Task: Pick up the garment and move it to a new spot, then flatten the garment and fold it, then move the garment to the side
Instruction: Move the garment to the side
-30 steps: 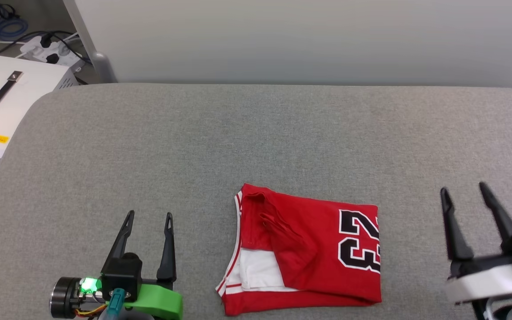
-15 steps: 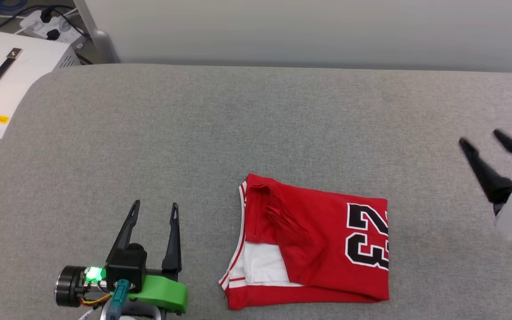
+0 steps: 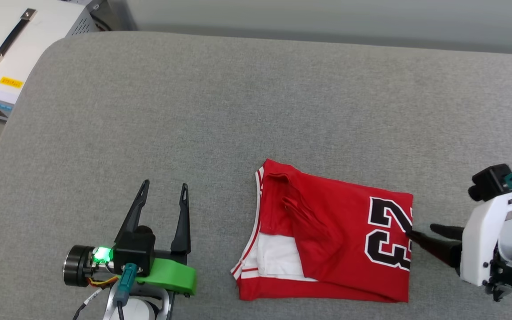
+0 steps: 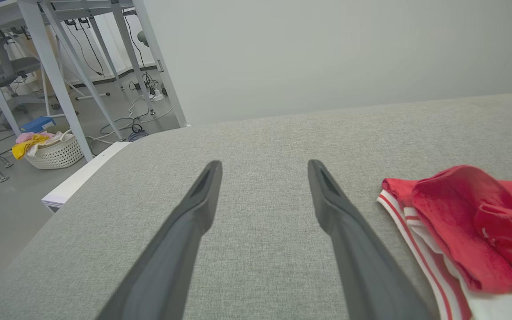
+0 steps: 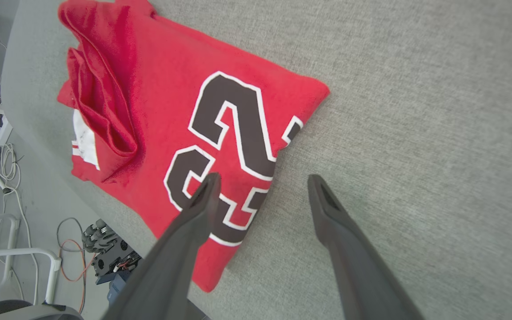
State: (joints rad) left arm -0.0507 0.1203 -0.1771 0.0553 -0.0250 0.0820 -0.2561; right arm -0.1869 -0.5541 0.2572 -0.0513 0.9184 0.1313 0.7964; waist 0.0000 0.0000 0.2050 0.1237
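Note:
The garment (image 3: 327, 235) lies folded into a red rectangle near the front of the grey padded table (image 3: 194, 111), with a black "23" at its right end and a white sleeve showing at its lower left. My left gripper (image 3: 165, 184) is held open above the table to the garment's left, fingers pointing away from me, nothing between them. In the left wrist view the garment's striped edge (image 4: 416, 222) lies just right of the open left gripper (image 4: 263, 164). My right gripper (image 3: 421, 230) points left at the garment's right edge. It is open, and the right gripper (image 5: 262, 178) straddles the edge of the garment (image 5: 171, 111) by the number.
A white case with a black handle (image 3: 20, 35) stands off the table's far left corner. A pale wall runs behind the table. The left wrist view shows table legs, cables and a white basket (image 4: 56, 151) on the floor beyond the table's left edge.
The head camera has tilted down and shifted. My right gripper has swung from upright at the right to pointing left at the garment's right edge. The left gripper and garment stay put.

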